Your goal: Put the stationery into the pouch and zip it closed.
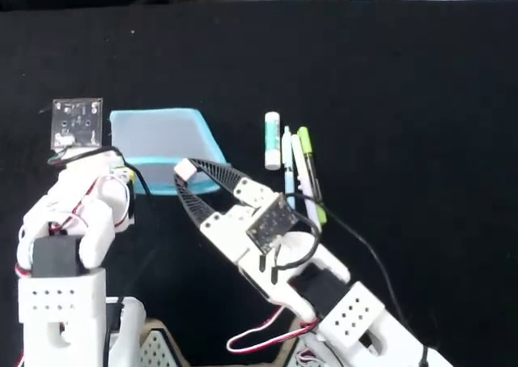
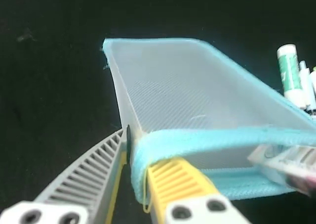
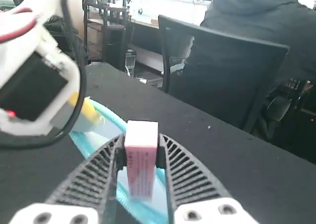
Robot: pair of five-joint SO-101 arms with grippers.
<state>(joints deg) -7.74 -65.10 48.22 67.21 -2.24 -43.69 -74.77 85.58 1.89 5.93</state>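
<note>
A translucent pouch (image 1: 162,136) with light-blue trim lies open toward the arms. My left gripper (image 2: 136,150) is shut on the near-left end of its blue rim (image 2: 207,137), grey finger outside, yellow finger inside; in the high view it sits at the pouch's near-left corner (image 1: 129,177). My right gripper (image 1: 188,172) is shut on a white-and-pink eraser (image 3: 141,157), held just over the pouch's near edge (image 3: 96,130). The eraser (image 2: 281,162) hovers at the mouth's other end. A glue stick (image 1: 272,140) and several pens (image 1: 301,168) lie right of the pouch.
The black table stretches far and right beyond the pens. My right arm's body and its black cable (image 1: 356,237) cross just near of the pens. A black chair (image 3: 222,80) stands past the table edge.
</note>
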